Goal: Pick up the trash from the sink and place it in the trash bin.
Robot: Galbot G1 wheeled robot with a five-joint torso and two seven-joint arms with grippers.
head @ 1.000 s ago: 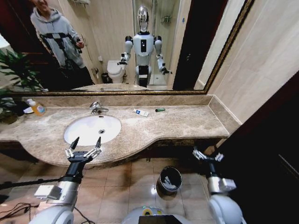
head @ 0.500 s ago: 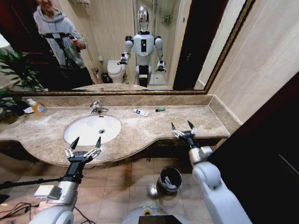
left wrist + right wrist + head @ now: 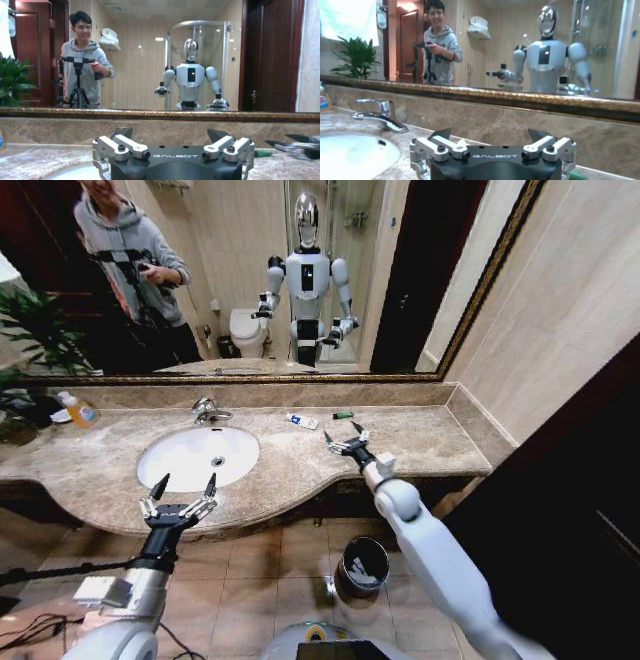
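Observation:
The sink [image 3: 180, 465] is a white oval basin set in a beige marble countertop [image 3: 420, 445], with a chrome faucet [image 3: 210, 412] behind it. Trash lies on the counter to the basin's right: a blue-and-white tube [image 3: 303, 421] and a small green piece [image 3: 343, 415]. My right gripper [image 3: 345, 436] is open above the counter, just in front of those two pieces and holding nothing. In its wrist view, the open right gripper [image 3: 489, 134] faces the mirror wall. My left gripper [image 3: 180, 498] is open and empty before the counter's front edge. The trash bin [image 3: 362, 565] stands on the floor.
An orange-labelled soap bottle [image 3: 78, 410] and a green plant [image 3: 35, 330] stand at the counter's far left. A large mirror [image 3: 250, 280] backs the counter, and a wall closes off its right end. A dark door [image 3: 570, 510] is close on my right.
My right arm has risen from beside the trash bin and reached forward over the counter toward the tube and green piece. The left arm has not moved.

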